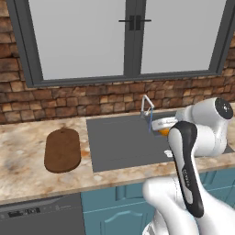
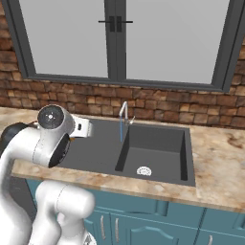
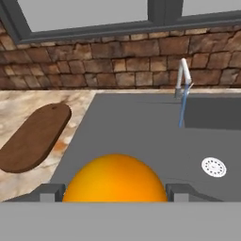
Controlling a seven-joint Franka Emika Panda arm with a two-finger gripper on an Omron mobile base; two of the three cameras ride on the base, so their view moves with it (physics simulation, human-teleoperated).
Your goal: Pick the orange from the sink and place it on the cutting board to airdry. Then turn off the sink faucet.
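Fingers (image 3: 115,192) grip the orange (image 3: 114,179), hand level above the sink (image 3: 141,132), facing the window wall.

In the hand view the orange (image 3: 114,179) is cut off below, and the tool's fingertips (image 3: 52,192) barely show. In the left base view the arm hides most of the orange (image 1: 164,131) and part of the sink (image 1: 124,142).

Both base views look forward and down from behind the arm, left and right, sharing the dark grey rectangular sink (image 1: 119,147) (image 2: 158,153) and thin silver gooseneck faucet (image 1: 147,108) (image 2: 124,112). The hand view sits low and close over the basin (image 3: 141,136), facing the brick wall (image 3: 94,61).
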